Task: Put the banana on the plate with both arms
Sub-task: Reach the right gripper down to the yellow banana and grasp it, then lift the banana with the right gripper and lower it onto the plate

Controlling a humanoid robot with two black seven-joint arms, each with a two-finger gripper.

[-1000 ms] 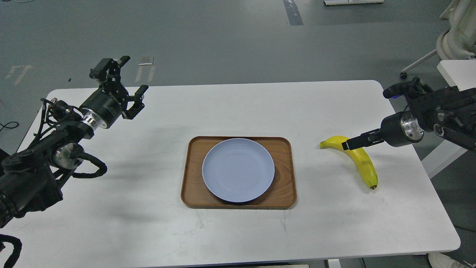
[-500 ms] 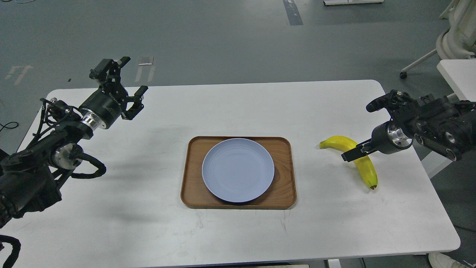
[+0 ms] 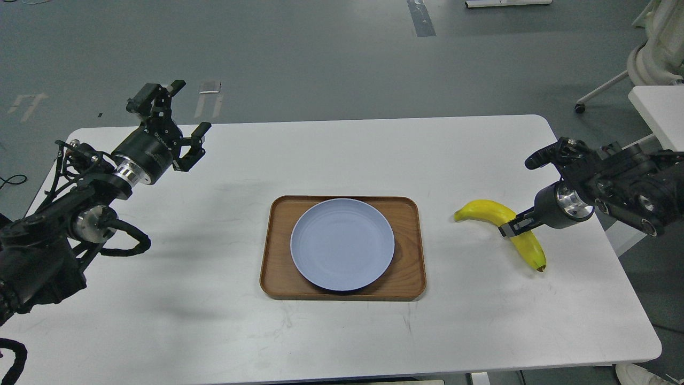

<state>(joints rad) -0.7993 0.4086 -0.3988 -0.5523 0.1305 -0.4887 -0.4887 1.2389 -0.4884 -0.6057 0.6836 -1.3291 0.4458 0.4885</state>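
Observation:
The yellow banana [image 3: 482, 210] lies on the white table [image 3: 342, 160] to the right of the tray, with its dark tip toward the front. My right gripper [image 3: 512, 227] rests across the banana's middle and touches it. Only one dark finger shows over the fruit, so I cannot tell whether the jaws are closed on it. The pale blue plate [image 3: 342, 244] sits empty on the brown wooden tray [image 3: 411, 267] at the table's centre. My left gripper [image 3: 190, 107] is open and empty, held above the table's far left corner, well away from the plate.
A white office chair base [image 3: 652, 59] and another white table [image 3: 660, 109] stand beyond the right edge. The banana lies close to the table's right edge. Grey floor lies behind the table.
My right gripper has come down and toward me from the banana's stem end to its middle. The banana has turned slightly, stem end shifting left. The left arm has barely moved.

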